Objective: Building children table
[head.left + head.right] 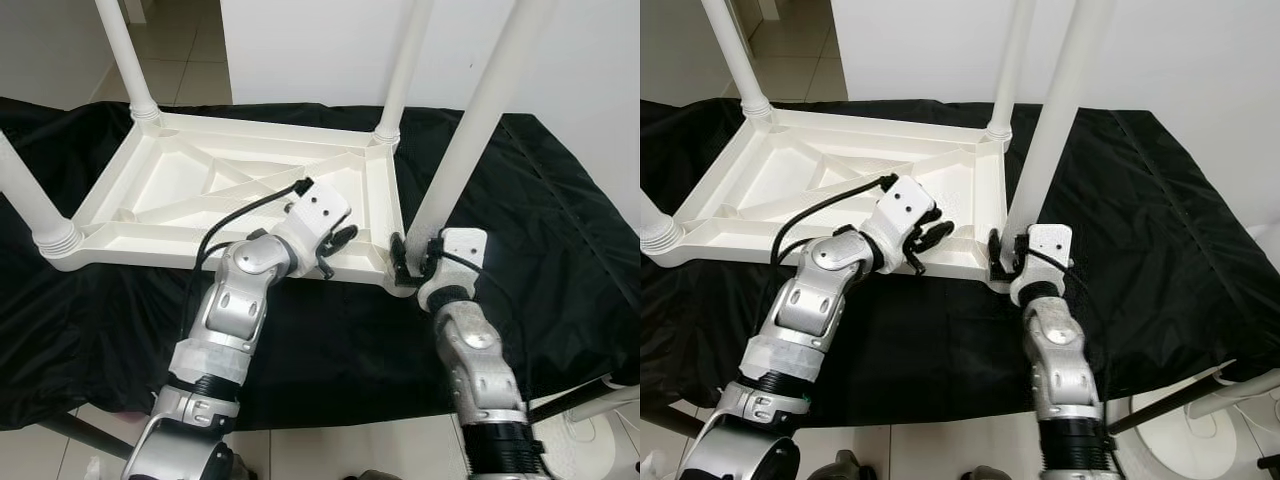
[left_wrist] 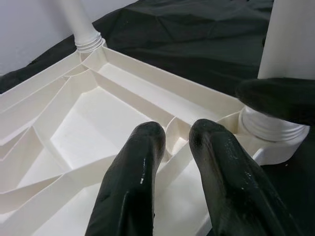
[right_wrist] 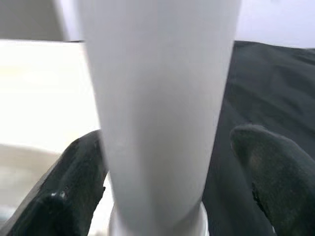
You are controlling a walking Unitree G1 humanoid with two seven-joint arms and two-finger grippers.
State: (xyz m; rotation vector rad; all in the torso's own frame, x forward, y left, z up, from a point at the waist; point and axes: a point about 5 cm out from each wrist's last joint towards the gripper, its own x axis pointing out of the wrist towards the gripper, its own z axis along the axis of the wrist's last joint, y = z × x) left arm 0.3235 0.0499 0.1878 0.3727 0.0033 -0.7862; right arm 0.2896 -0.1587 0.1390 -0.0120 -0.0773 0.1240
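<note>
Right gripper [image 1: 413, 262]: fingers set wide either side of the nearest white leg [image 3: 157, 113], at its base, one finger [image 3: 268, 167] apart from it. Left gripper [image 1: 928, 240]: fingers narrow, holding nothing, over the near rim of the upturned white tabletop [image 1: 240, 195]. Tabletop lies on the black-draped surface [image 1: 560, 230], other legs upright beyond.

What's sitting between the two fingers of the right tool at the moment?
The white table leg stands between the right tool's fingers, near its threaded base at the upturned tabletop's corner. The right wrist view shows this; a gap remains on one side.
</note>
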